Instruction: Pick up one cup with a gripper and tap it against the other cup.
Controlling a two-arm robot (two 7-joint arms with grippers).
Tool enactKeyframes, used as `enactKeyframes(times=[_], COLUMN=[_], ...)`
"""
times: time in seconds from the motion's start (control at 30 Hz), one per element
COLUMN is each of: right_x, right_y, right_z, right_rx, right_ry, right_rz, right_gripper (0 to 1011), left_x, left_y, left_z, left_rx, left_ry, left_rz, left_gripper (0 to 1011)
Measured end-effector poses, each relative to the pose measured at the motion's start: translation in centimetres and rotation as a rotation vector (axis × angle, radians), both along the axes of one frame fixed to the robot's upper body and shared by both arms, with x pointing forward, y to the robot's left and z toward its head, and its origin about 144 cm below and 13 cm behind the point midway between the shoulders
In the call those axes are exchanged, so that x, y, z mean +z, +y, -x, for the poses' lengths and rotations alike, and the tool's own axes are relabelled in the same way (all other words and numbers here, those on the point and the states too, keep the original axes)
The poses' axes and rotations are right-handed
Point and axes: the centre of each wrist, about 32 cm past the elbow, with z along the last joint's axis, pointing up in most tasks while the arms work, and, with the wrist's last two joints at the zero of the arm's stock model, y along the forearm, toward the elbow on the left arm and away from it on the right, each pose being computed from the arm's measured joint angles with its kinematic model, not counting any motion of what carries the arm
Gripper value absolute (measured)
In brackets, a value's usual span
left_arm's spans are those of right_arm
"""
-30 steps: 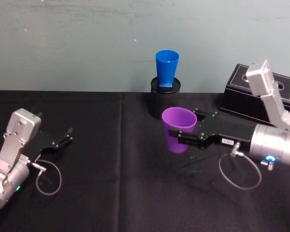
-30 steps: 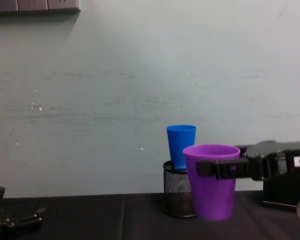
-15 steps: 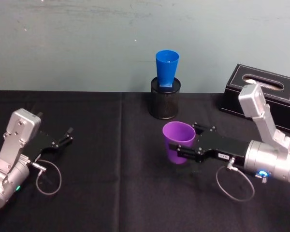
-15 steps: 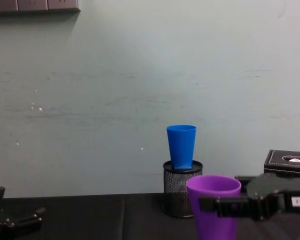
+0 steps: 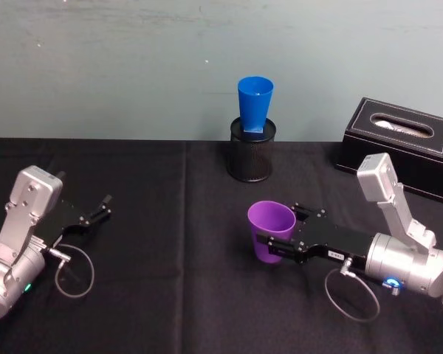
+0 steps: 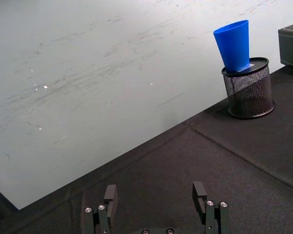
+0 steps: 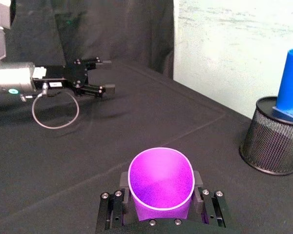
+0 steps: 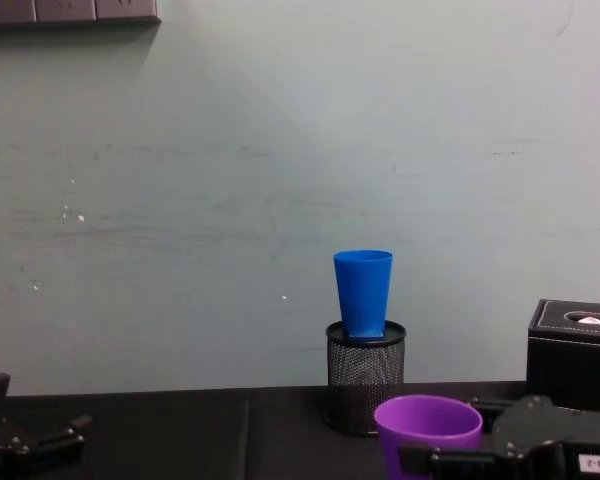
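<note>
Plastic makes the purple cup (image 5: 270, 229) look light, stiff and slippery. The right gripper (image 5: 275, 246) squeezes its sides, near the blue cup (image 5: 255, 104) on the mesh holder (image 5: 252, 155). The left gripper (image 5: 97, 210) rests open.

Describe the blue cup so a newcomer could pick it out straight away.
Look to the back edge of the black table, by the pale wall, where a black mesh pen holder stands. The blue cup sits upright on its flat top, standing well above it. The purple cup is nearer the robot, in the right pincer.
</note>
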Motion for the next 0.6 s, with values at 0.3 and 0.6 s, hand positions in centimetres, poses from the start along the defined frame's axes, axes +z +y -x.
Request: enactKeyframes(times=[0.3,0.6], right_x=[-1.3,-2.0], right_y=[0.1,0.2], right_z=[-0.1,-0.3], right_rx=[-0.008,-0.004], right_ry=[0.024,0.035], right_rz=[0.012,0.014], right_gripper=[726,726], left_x=[0.0,0.0], left_y=[0.0,0.0], left_z=[0.0,0.0], left_rx=[0.0,0.0], left_ry=[0.0,0.0], left_rz=[0.0,0.0], left_gripper=[1011,1011])
